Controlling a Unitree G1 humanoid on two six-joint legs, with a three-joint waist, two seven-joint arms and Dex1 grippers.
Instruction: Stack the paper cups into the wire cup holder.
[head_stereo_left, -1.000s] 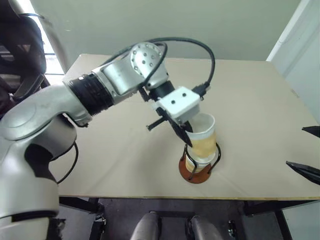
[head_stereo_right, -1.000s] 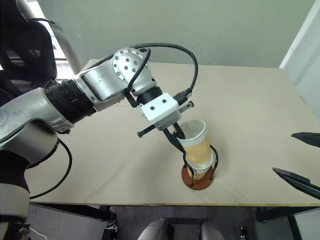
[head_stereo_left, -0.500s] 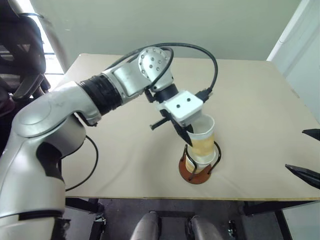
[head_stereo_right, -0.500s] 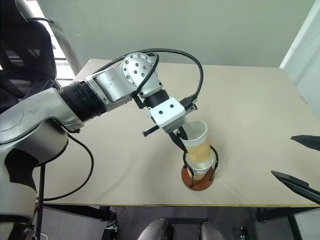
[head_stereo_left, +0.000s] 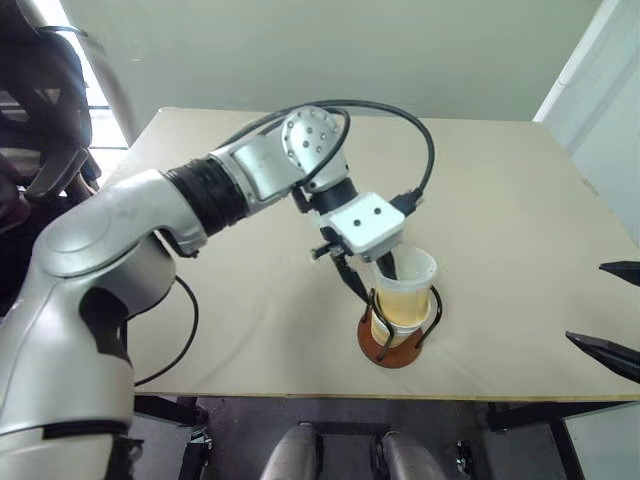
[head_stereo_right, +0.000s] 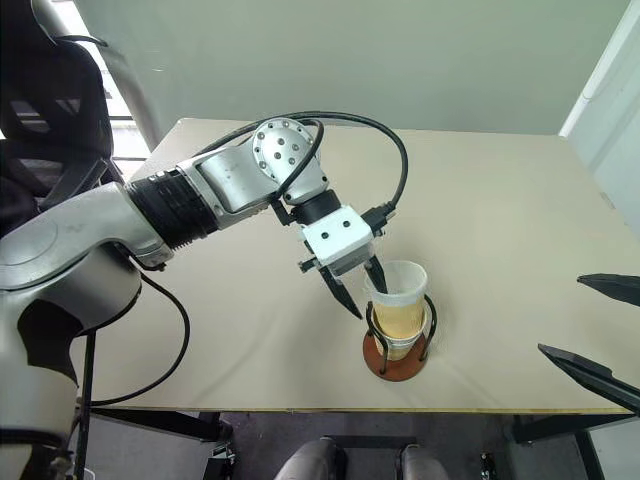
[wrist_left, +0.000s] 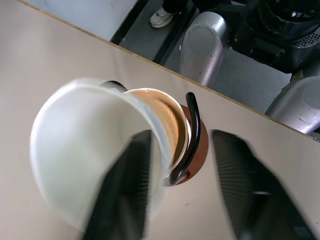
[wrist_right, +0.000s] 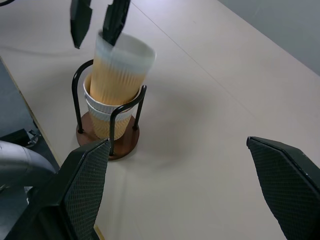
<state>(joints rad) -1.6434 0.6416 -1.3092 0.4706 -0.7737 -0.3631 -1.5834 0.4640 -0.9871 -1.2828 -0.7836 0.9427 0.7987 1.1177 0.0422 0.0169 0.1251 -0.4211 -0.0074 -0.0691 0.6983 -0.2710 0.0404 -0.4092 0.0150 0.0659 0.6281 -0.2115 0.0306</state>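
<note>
A paper cup (head_stereo_left: 406, 290) with a tan ribbed sleeve stands in the wire cup holder (head_stereo_left: 395, 350), near the table's front edge. It is nested in another paper cup (wrist_right: 100, 109), whose white rim shows below it. My left gripper (head_stereo_left: 372, 284) is open over the top cup's rim. One finger is inside the cup and the other outside, clear of the sleeve. The left wrist view shows that cup's wall blurred between my two fingers (wrist_left: 125, 190). My right gripper (head_stereo_left: 612, 310) hangs open at the right table edge, holding nothing.
The beige table (head_stereo_left: 500, 200) spreads behind and to both sides of the holder. Its front edge runs just in front of the holder's base. A dark chair (head_stereo_left: 40, 110) stands beyond the left edge.
My left gripper has opened and let go of the top cup. The cup, tilted before, has dropped lower into the holder and stands straighter. The right gripper has not moved.
</note>
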